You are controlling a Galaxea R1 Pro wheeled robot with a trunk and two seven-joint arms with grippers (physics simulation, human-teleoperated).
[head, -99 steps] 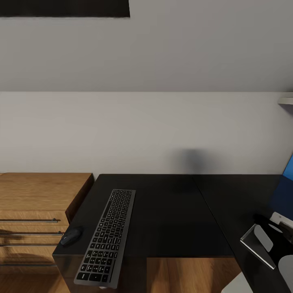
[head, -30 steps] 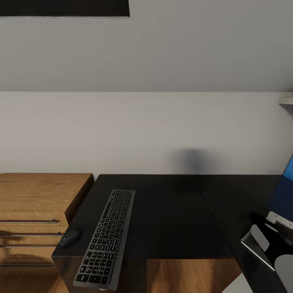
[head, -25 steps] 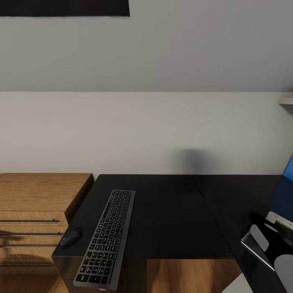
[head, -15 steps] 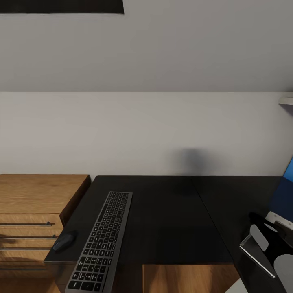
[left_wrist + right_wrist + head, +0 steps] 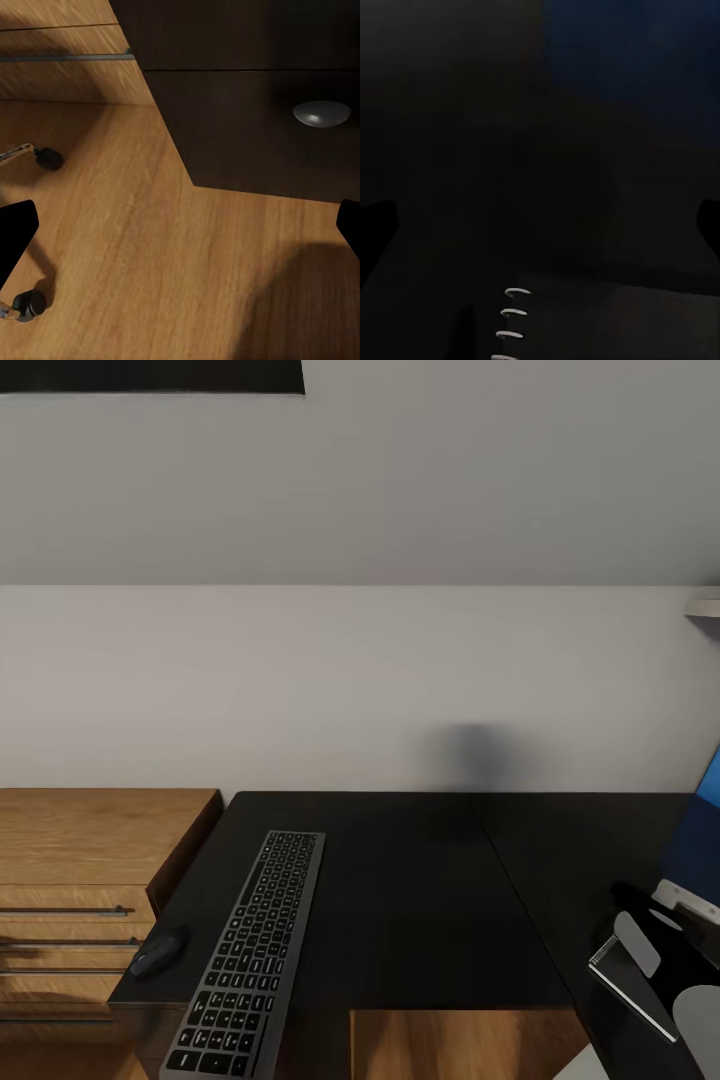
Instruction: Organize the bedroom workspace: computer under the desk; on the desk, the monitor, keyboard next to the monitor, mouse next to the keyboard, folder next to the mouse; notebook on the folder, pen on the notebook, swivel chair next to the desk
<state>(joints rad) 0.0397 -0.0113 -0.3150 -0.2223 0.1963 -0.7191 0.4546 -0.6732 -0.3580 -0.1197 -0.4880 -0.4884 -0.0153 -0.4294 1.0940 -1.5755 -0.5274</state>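
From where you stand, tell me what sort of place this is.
Most likely a home office corner or bedroom workspace. A glossy black desk carries a keyboard and a mouse, and a wooden dresser stands beside it against a plain wall.

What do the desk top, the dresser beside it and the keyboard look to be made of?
Desk: glossy black top, probably laminate or lacquered board; it shows a faint sheen and a soft reflection of the wall. Dresser: warm brown wood or wood veneer, with visible grain and a matte finish. Keyboard: dark matte keys in a thin grey rim, plastic or brushed metal; the render leaves that open.
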